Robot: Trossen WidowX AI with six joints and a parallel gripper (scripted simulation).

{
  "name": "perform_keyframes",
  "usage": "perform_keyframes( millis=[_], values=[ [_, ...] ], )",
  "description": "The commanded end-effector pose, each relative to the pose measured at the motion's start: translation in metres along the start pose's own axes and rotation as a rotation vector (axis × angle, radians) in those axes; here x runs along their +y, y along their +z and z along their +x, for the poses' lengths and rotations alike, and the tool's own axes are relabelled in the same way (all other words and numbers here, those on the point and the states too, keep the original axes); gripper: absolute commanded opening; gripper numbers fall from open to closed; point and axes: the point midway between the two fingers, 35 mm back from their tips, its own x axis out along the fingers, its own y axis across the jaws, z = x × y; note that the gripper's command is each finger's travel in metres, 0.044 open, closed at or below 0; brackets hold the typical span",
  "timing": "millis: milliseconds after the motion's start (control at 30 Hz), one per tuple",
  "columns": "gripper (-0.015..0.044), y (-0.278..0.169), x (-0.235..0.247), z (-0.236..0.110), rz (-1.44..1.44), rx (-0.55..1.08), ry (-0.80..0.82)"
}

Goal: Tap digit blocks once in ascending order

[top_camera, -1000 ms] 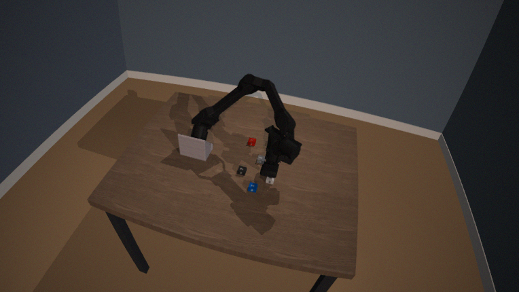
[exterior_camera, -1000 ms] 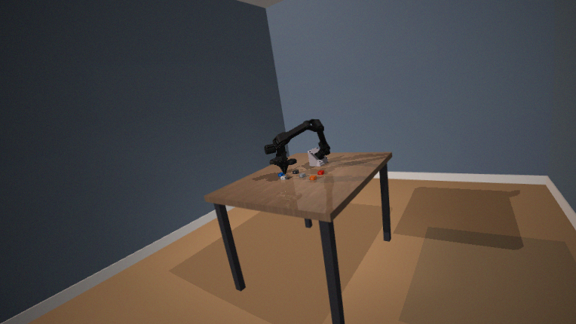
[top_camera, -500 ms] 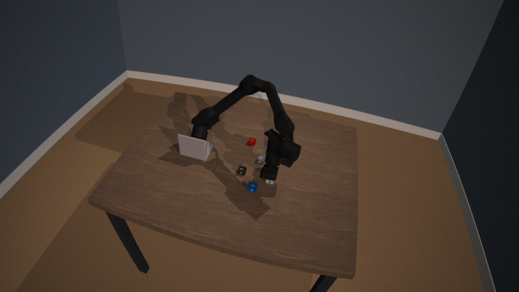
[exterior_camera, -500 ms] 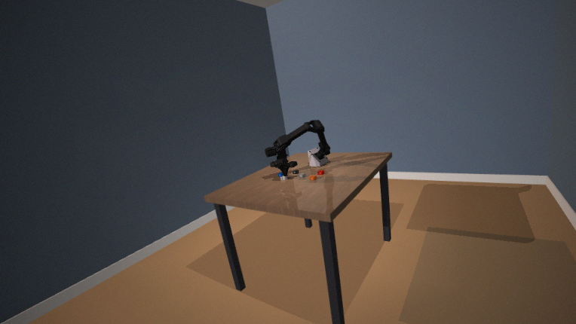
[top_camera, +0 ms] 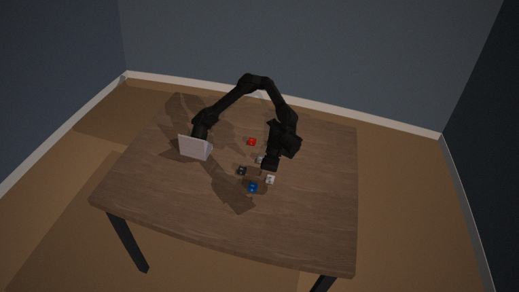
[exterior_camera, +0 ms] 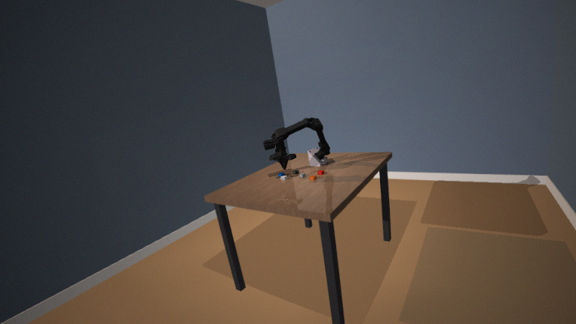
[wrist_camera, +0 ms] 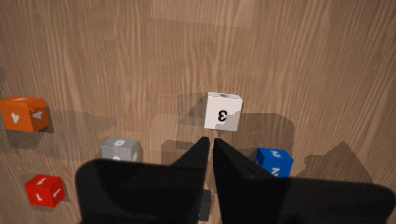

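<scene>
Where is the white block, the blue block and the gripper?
white block [wrist_camera: 222,112], wrist view, its face printed 3
blue block [wrist_camera: 274,162], wrist view, its top face
gripper [wrist_camera: 210,143], wrist view, between its shut tips

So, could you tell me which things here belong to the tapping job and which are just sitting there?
Part of the job: gripper, shut and empty; white block; blue block; gray block; red block; orange block; black block.
Not part of it: white box at the arm's base; table.
</scene>
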Motion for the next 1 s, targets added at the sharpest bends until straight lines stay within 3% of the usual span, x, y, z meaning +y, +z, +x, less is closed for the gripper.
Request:
perform_keyframes(
  millis=[0,200,567,833,967],
  values=[
    [0.002,0.0,-0.003,-0.049,-0.003,-0.017,-0.011],
    [0.002,0.001,0.01,-0.059,-0.002,-0.017,-0.013],
    [0.002,-0.013,0.189,-0.056,-0.001,-0.015,-0.004],
    [0.002,-0.014,0.192,-0.054,-0.002,-0.015,-0.003],
    [0.002,-0.01,0.192,-0.008,-0.002,-0.016,-0.005]
  ],
)
